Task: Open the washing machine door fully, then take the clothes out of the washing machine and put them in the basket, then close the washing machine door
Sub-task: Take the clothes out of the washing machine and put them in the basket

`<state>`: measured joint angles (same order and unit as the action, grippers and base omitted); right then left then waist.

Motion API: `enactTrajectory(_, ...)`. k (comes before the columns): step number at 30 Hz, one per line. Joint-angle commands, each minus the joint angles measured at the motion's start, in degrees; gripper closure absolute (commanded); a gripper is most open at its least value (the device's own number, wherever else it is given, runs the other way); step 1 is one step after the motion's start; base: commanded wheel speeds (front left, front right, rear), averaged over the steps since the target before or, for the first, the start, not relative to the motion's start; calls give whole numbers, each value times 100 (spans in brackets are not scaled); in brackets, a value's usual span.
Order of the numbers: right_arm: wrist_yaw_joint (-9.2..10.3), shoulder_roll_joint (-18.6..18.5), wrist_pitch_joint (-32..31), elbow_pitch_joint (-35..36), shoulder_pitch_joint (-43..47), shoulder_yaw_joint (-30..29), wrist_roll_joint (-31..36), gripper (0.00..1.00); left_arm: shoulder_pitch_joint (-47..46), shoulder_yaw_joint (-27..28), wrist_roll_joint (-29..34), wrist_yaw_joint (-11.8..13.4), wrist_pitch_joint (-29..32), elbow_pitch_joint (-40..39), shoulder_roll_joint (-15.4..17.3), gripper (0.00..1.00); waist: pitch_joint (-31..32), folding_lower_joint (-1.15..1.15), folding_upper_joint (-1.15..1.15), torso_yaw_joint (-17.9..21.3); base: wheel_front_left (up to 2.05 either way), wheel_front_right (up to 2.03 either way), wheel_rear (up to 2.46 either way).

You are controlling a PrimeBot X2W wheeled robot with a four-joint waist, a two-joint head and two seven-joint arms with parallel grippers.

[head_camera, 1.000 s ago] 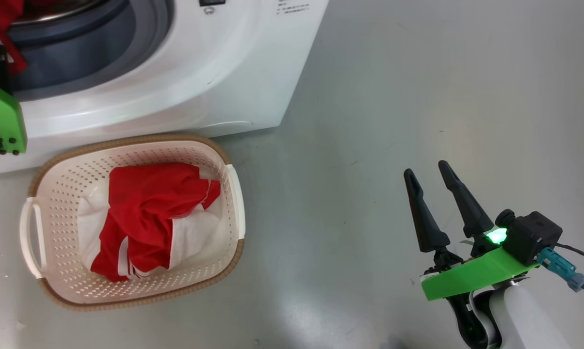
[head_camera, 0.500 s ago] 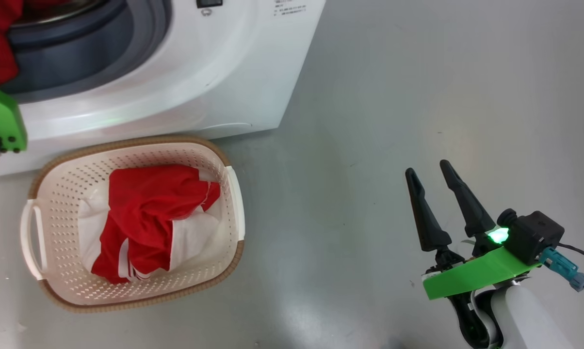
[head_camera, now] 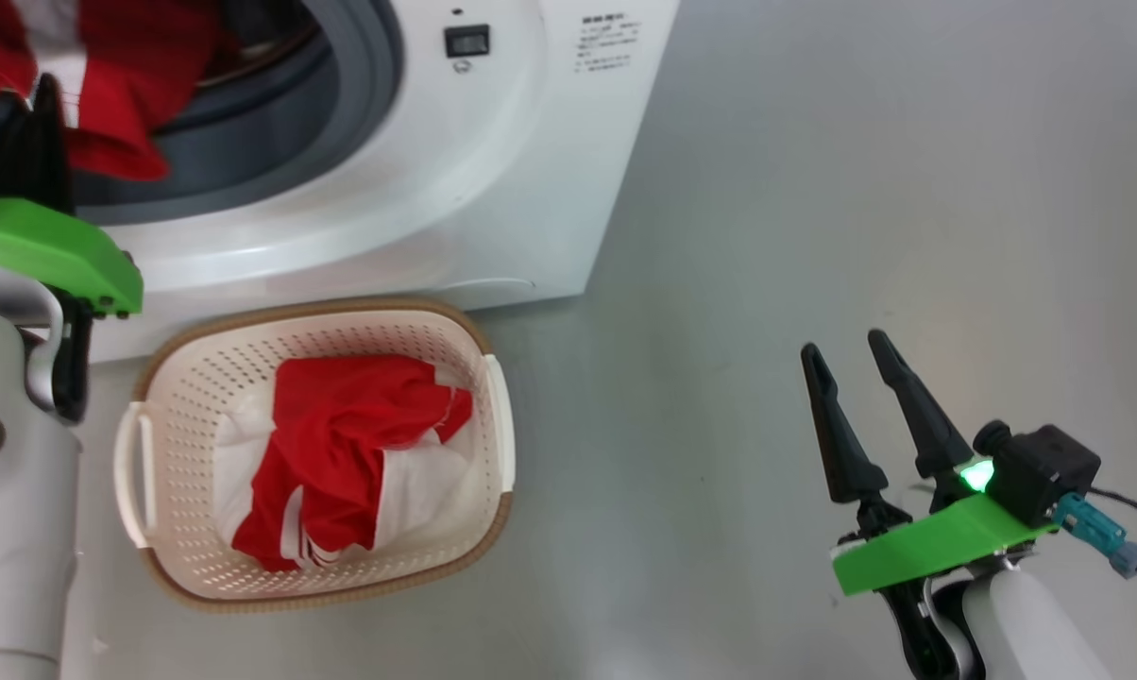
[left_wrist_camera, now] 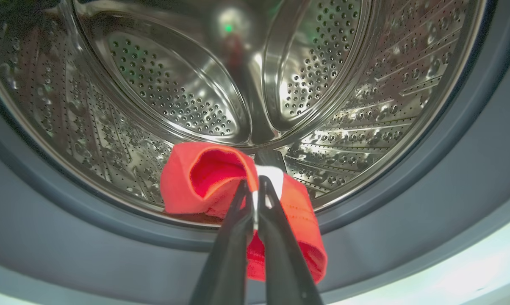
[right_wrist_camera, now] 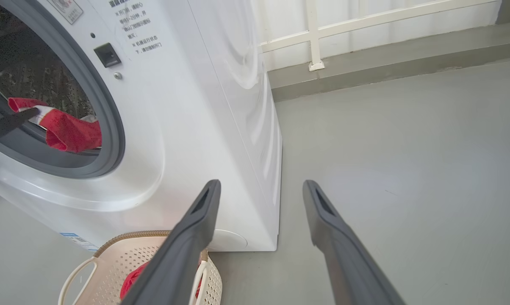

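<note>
At the left, the left gripper (left_wrist_camera: 255, 186) is pinched shut on a fold of a red garment (left_wrist_camera: 195, 178) at the lip of the drum (left_wrist_camera: 174, 93). This piece is gripped but not yet out of the washer (head_camera: 493, 189). The steel behind it looks bare, so it may be the last. Below, the basket (head_camera: 323, 308) already holds a red-and-white garment (head_camera: 351, 444). At the right, the right gripper (head_camera: 842, 343) hangs wide open, holding nothing, over the floor (head_camera: 814, 189). Left to do: carry this piece to the basket, then shut the door.
</note>
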<state>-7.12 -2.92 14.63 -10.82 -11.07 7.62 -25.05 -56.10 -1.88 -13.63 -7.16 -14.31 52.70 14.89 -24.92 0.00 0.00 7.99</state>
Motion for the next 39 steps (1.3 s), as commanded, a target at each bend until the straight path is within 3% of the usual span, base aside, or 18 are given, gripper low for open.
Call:
enactTrajectory(1,-36,4,37,95,132,66,42,0,144,161,-63,-29,-68,-324,240,100,161,0,0,-139,0,0,0)
enactTrajectory(31,-36,4,37,42,642,-183,294,0,1956,569,-498,-33,-69,-4772,-88,100,921,0,0,-522,0,0,0)
enactTrajectory(39,-36,4,37,41,621,-166,315,0,2352,575,-527,-33,-69,-5385,-188,100,860,0,0,-550,0,0,0)
